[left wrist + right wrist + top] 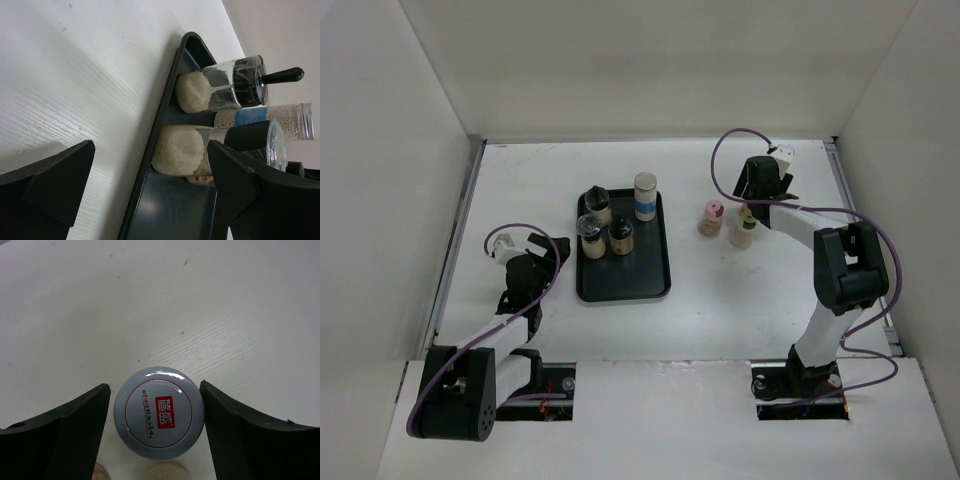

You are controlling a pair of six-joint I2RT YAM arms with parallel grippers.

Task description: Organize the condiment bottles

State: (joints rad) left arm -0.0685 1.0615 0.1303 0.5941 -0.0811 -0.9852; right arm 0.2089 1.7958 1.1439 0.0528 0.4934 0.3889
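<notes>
Right hand (154, 386) is at a slant over the pale-capped bottle (159, 412), fingers open and straddling the cap, one on each side. There's a sliver of table (200, 300) showing past one finger and the other looks close to touching, so I wouldn't call it a grip. That bottle stands out on the bare table, well to the right of the tray (620, 285), with the pink-capped bottle (711, 217) and the green-capped bottle (744, 228) just beside it. Four more bottles (621, 236) are standing on the tray. My guess is the step is picking this one up so it can join them. How I'd do it: drop lower first so the fingers land on the body rather than the slick rounded cap, centre up so both pads meet it together and it doesn't tip, then lift straight up before swinging over, because those two neighbours are near enough to clip. Left hand (151, 146) is wide open at the tray's edge, holding nothing.
</notes>
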